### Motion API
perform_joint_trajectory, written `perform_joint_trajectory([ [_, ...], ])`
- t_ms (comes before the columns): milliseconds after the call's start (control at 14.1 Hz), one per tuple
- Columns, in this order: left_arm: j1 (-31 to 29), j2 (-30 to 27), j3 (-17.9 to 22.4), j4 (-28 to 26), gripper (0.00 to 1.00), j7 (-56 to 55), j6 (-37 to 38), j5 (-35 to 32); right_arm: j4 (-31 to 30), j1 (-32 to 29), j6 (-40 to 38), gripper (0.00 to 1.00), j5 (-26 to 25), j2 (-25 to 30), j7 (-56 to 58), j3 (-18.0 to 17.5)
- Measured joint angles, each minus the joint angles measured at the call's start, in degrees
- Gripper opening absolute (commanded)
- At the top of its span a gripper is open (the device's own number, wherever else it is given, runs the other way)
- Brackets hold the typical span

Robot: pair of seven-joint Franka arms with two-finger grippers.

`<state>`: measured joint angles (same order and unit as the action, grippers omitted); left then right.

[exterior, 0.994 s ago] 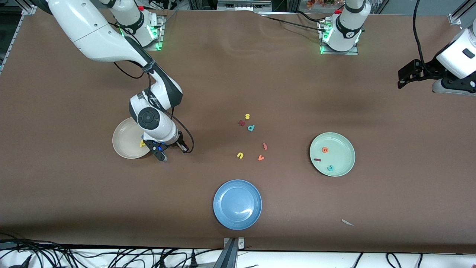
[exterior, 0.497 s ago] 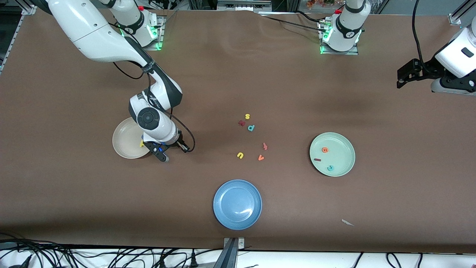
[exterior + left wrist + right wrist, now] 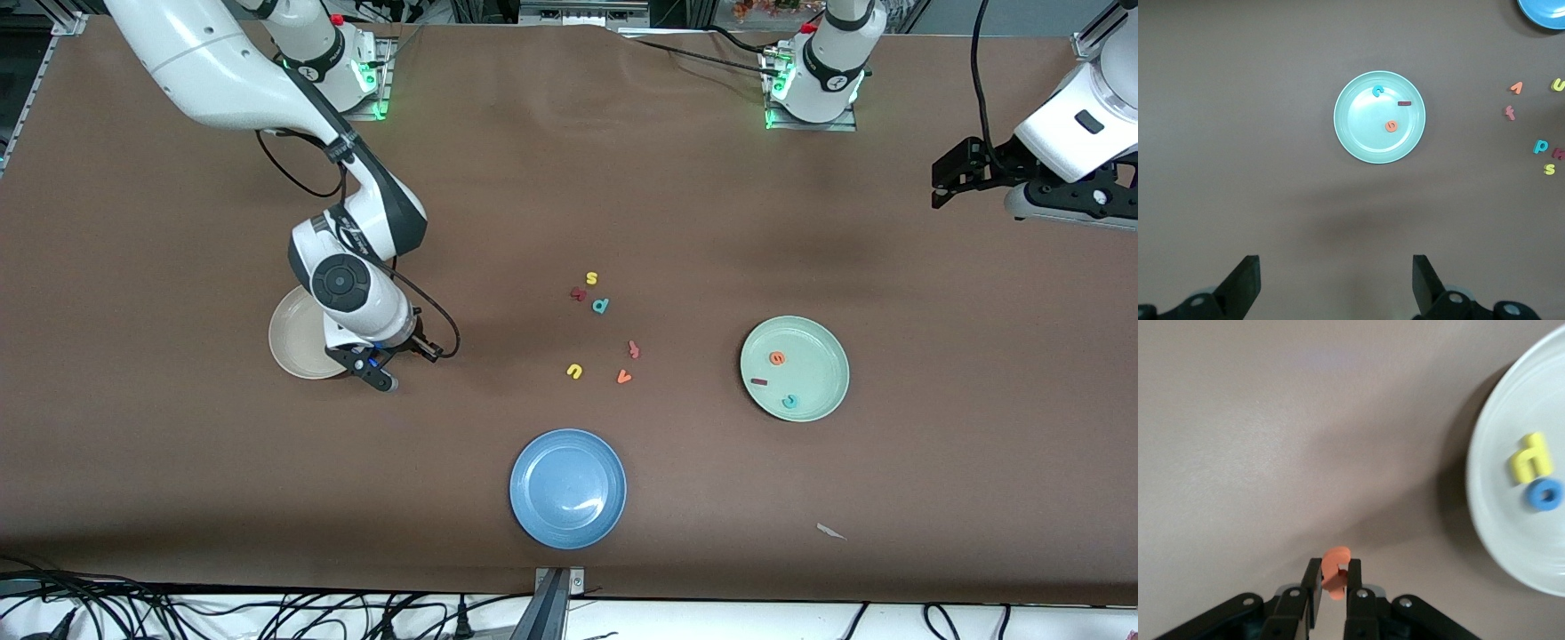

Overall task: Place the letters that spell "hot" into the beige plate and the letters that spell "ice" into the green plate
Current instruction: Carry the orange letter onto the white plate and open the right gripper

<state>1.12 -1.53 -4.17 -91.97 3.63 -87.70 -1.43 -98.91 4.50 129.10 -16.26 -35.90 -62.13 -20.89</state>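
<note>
Right gripper (image 3: 1332,583), clamped on orange t (image 3: 1335,569), shifted closer over beige plate (image 3: 298,342), already holding h (image 3: 1528,457) and o (image 3: 1543,494). Green plate (image 3: 822,351) unchanged, complete. Left gripper (image 3: 1335,288) drifted slightly, jaws apart, waiting. Only t's release outstanding.

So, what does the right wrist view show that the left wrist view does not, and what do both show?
Only the right wrist view shows the right gripper shut on the orange "t", and the beige plate holding the yellow "h" and blue "o".

Only the left wrist view shows the green plate with the teal "c", dark red "i" and orange "e", plus the open left gripper.

Both show the brown table.
</note>
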Motion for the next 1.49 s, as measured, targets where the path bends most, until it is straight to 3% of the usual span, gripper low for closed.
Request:
perform_joint_trajectory([
  [355, 0.0, 0.0, 0.0, 0.0, 1.00, 0.0, 0.0, 0.0, -0.2, -0.9, -8.9, 0.01, 0.0, 4.6, 15.9, 3.1],
  [710, 0.0, 0.0, -0.1, 0.1, 1.00, 0.0, 0.0, 0.0, -1.3, -2.1, -9.6, 0.03, 0.1, 7.2, 33.4, 9.7],
  [923, 0.0, 0.0, -0.3, 0.1, 1.00, 0.0, 0.0, 0.0, -2.0, -5.0, -9.6, 0.04, 2.0, 7.2, 40.5, 10.5],
  [994, 0.0, 0.0, -0.3, 0.2, 1.00, 0.0, 0.0, 0.0, -2.5, -5.4, -9.5, 0.12, 2.4, 7.2, 41.2, 10.5],
  [1065, 0.0, 0.0, -0.3, 0.3, 1.00, 0.0, 0.0, 0.0, -2.9, -5.4, -9.3, 0.35, 2.5, 7.2, 41.5, 10.5],
  [1135, 0.0, 0.0, -0.3, 0.5, 1.00, 0.0, 0.0, 0.0, -3.3, -5.4, -8.9, 0.77, 2.7, 7.2, 41.5, 10.4],
  [1206, 0.0, 0.0, -0.3, 0.5, 1.00, 0.0, 0.0, 0.0, -3.7, -5.4, -8.2, 1.00, 3.7, 7.2, 41.5, 10.5],
  [1490, 0.0, 0.0, -0.2, 0.5, 1.00, 0.0, 0.2, 0.0, -3.6, -5.8, -7.2, 1.00, 7.4, 8.9, 41.7, 10.5],
])
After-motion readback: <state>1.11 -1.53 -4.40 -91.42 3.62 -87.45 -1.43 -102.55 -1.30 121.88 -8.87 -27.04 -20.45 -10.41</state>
